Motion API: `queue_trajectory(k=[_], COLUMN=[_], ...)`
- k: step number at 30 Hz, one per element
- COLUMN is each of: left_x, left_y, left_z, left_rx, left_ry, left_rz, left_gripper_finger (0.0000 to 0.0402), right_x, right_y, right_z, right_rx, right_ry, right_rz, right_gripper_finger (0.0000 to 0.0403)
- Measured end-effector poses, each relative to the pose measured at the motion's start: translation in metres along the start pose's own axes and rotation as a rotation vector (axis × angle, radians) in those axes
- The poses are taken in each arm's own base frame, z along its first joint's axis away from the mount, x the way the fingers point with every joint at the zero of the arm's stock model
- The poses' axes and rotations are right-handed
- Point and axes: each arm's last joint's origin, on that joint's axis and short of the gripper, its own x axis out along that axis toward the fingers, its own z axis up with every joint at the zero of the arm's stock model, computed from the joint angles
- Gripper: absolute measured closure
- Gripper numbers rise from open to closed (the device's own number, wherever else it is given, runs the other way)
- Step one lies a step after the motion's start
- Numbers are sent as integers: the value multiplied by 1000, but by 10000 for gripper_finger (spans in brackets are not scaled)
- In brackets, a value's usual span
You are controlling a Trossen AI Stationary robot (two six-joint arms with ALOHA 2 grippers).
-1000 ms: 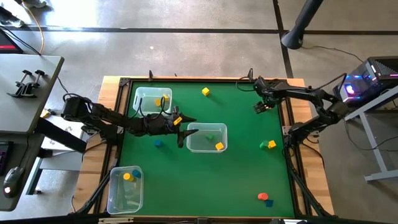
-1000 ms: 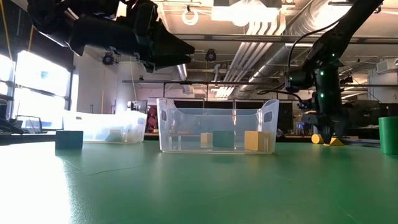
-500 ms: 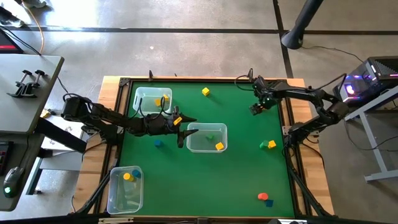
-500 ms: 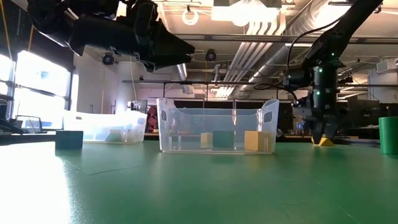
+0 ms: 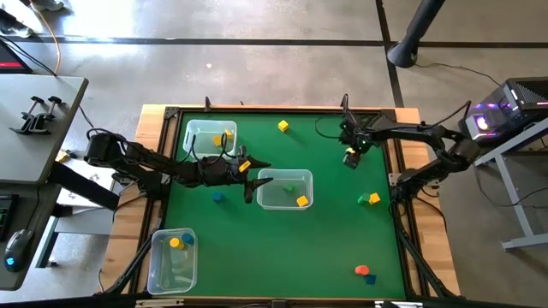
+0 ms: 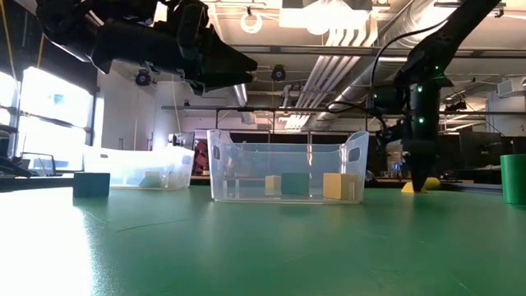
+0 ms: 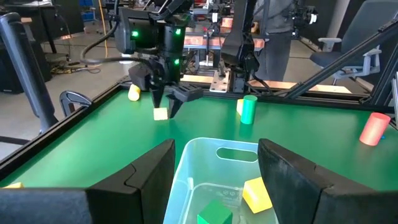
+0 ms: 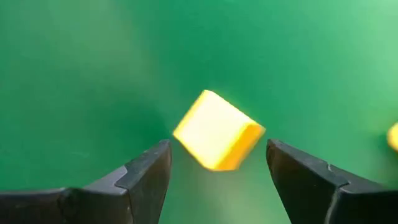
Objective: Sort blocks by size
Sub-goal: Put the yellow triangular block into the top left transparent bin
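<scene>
**Right end effector poised over yellow block**

The yellow block (image 8: 217, 130) lies on the bench (image 5: 334, 222) near the far right corner. The right end effector (image 5: 349, 157) hangs above it, released, jaws straddling for pickup. The left end effector (image 5: 249, 181), released and empty, waits at the centre bin (image 5: 276, 201).

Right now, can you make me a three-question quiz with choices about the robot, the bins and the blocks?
1. Where is the left gripper?
A. At the end of the middle bin
B. Off the table
C. Over the red block

2. How many clear bins are on the table?
A. One
B. Five
C. Three

3. What is the right gripper doing?
A. Squeezing a blue block
B. Open, above a yellow block
C. Shut, inside a bin

Answers: 1 A, its wrist view looks into that bin. 2 C, the high view shows three. 3 B, the block lies between spread fingers.
</scene>
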Motion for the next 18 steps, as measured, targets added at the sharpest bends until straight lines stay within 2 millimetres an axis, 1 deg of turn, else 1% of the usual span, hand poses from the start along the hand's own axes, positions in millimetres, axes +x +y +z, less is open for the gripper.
queue_trajectory(k=[3, 7, 9, 11, 14, 18], left_x=[0, 0, 0, 0, 0, 0], left_y=[0, 0, 0, 0, 0, 0], left_z=[0, 0, 0, 0, 0, 0], left_rx=[0, 0, 0, 0, 1, 2], left_ry=[0, 0, 0, 0, 0, 0], left_rz=[0, 0, 0, 0, 0, 0], left_gripper_finger=[186, 186, 186, 186, 186, 186], right_x=[0, -1, -1, -1, -1, 3], right_y=[1, 4, 5, 6, 5, 5], right_z=[0, 1, 2, 3, 3, 4], right_rx=[-147, -379, -457, -500, -515, -554], right_ry=[20, 22, 21, 16, 6, -4], right_rz=[-74, -75, -73, -75, -73, -19], right_gripper_finger=[147, 147, 147, 147, 148, 159])
